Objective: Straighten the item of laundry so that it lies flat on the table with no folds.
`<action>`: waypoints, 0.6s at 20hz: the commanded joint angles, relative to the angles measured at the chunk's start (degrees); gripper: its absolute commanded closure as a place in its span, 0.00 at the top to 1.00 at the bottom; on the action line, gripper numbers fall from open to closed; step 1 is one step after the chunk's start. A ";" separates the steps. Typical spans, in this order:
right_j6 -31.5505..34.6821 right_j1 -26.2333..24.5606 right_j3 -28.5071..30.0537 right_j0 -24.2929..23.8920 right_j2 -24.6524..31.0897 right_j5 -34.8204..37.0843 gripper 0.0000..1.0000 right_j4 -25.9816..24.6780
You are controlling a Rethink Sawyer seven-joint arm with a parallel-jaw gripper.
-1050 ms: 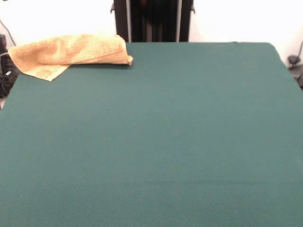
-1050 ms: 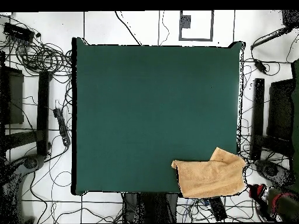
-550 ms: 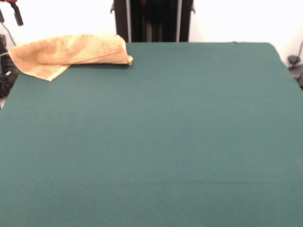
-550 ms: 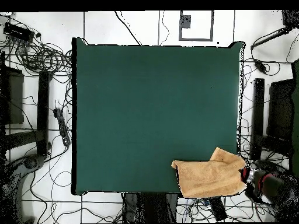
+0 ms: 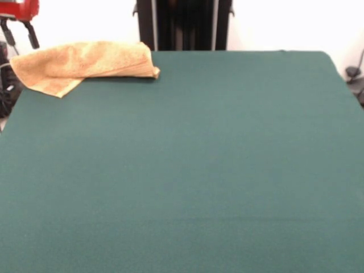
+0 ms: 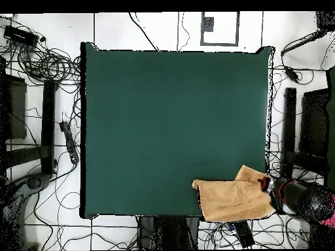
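The item of laundry (image 5: 85, 63), an orange-tan towel, lies folded over on itself at the table's (image 5: 199, 170) far left corner in the front view, one point hanging past the edge. From overhead the towel (image 6: 234, 197) covers the bottom right corner of the table (image 6: 170, 117). My gripper (image 5: 20, 35) hangs above the towel's outer edge, open, with its two dark fingers apart and nothing between them. Overhead, the gripper (image 6: 267, 184) sits at the towel's right edge.
Cables (image 6: 52, 65) and dark stands (image 6: 47, 124) crowd the floor around the table. A black upright frame (image 5: 183, 24) rises behind the far edge.
My gripper has come in from beyond the table's corner and lower, now over the towel's outer edge. The towel has not moved.
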State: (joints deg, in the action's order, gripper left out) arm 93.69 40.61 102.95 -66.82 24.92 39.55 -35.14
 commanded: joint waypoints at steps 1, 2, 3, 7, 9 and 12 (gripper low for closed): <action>6.21 -5.63 0.13 4.87 -0.50 -3.37 1.00 2.18; 6.77 -6.31 0.13 5.25 -0.52 -3.99 1.00 2.37; 7.21 -6.87 -0.03 5.72 -0.60 -4.62 1.00 2.35; 8.89 -8.86 -0.50 7.08 -1.12 -7.93 1.00 2.09; 9.66 -10.71 -1.17 7.61 -1.76 -9.91 1.00 1.77; 10.80 -13.14 -1.51 8.39 -2.92 -12.85 1.00 1.70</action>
State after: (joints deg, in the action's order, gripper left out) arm 93.69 33.13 102.68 -63.29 23.73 33.70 -34.65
